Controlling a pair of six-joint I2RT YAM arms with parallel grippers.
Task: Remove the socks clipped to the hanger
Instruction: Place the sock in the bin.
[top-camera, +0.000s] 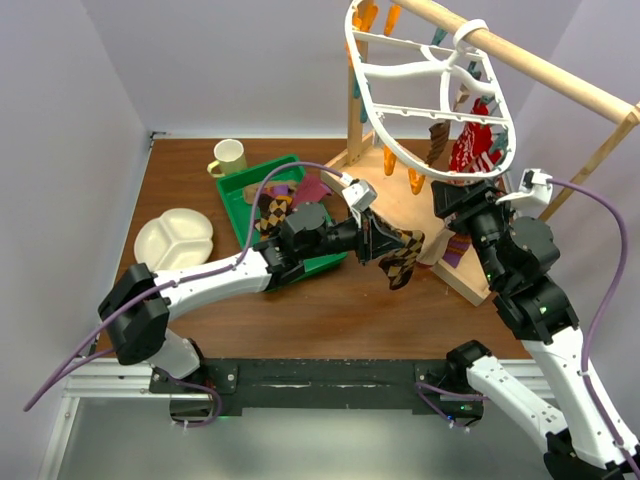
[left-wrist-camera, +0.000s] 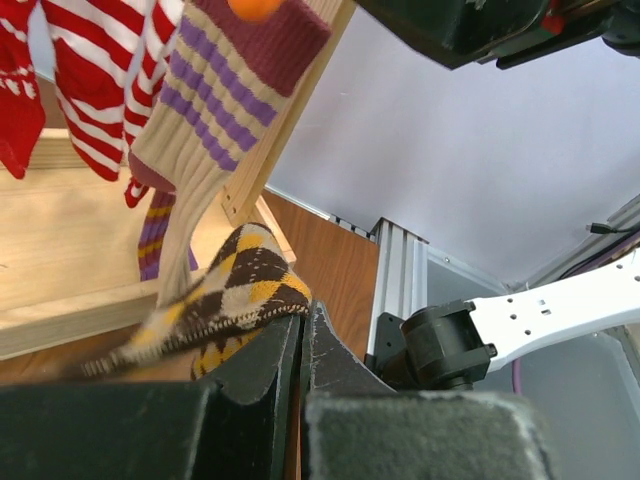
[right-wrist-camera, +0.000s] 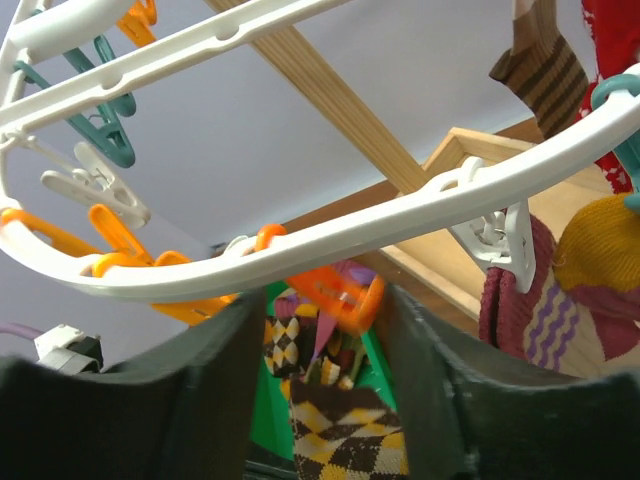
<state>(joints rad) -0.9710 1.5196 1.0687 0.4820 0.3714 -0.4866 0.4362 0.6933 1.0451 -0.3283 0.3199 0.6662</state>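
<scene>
The white oval hanger (top-camera: 432, 68) hangs from a wooden rail, with red socks (top-camera: 472, 145) clipped at its right side. My left gripper (top-camera: 385, 245) is shut on a brown and yellow argyle sock (top-camera: 403, 258), which hangs free below the hanger's low rim. In the left wrist view that argyle sock (left-wrist-camera: 240, 285) lies over my shut left gripper (left-wrist-camera: 300, 318), beside a tan, purple-striped sock (left-wrist-camera: 215, 100) under an orange clip. My right gripper (right-wrist-camera: 320, 300) is open just under the rim (right-wrist-camera: 400, 215), an empty orange clip (right-wrist-camera: 335, 290) between its fingers.
A green tray (top-camera: 240, 190) holds loose socks (top-camera: 275, 205) at the left. A cream cup (top-camera: 230, 157) and a white divided plate (top-camera: 175, 238) stand nearby. The wooden stand's base (top-camera: 400, 200) and rail (top-camera: 540, 65) crowd the right. A maroon zigzag sock (right-wrist-camera: 530, 310) hangs from a white clip.
</scene>
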